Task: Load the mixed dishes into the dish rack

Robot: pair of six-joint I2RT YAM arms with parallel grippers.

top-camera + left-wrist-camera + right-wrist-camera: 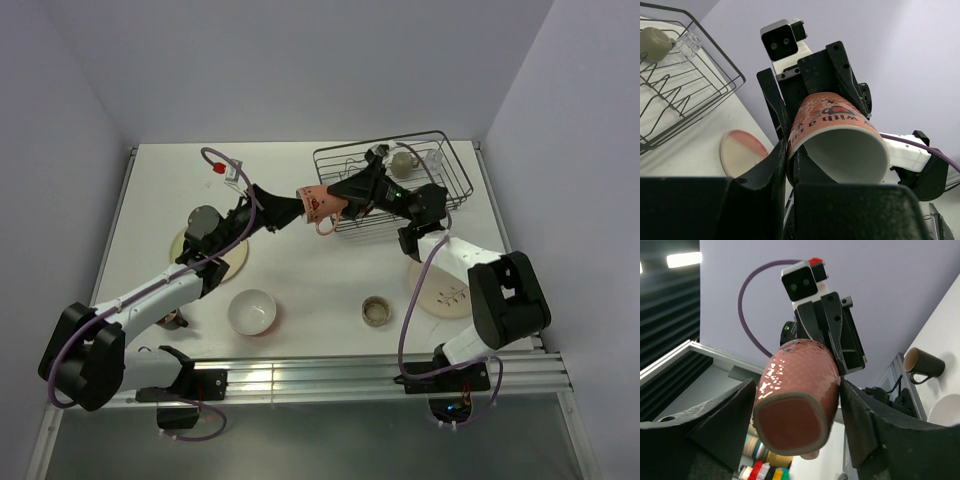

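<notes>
Mid-handover, your left gripper (pixel 789 166) clamps the pink mug (pixel 835 120) by its rim while the right gripper (pixel 796 410) straddles its base, bite unclear: let go early and it drops.

You've got a pink mug (pixel 832 117): salmon side with dark lettering and a red motif, cream-white inside. In the right wrist view its skin is speckled white. Dish rack (pixel 455 170) is black wire. Olive cup (pixel 655 42) is dull green-beige and the glass (pixel 688 44) is clear. Cream-and-pink plate (pixel 742 150) is split into two tones, and from the top you see a dark sprig drawing on it. Cream plate (pixel 236 262) is plain. White bowl (pixel 252 311) has a pinkish edge. Brown mug (pixel 922 362) is tan inside. Cable (pixel 741 300) is purple. Table (pixel 320 290) is white.
</notes>
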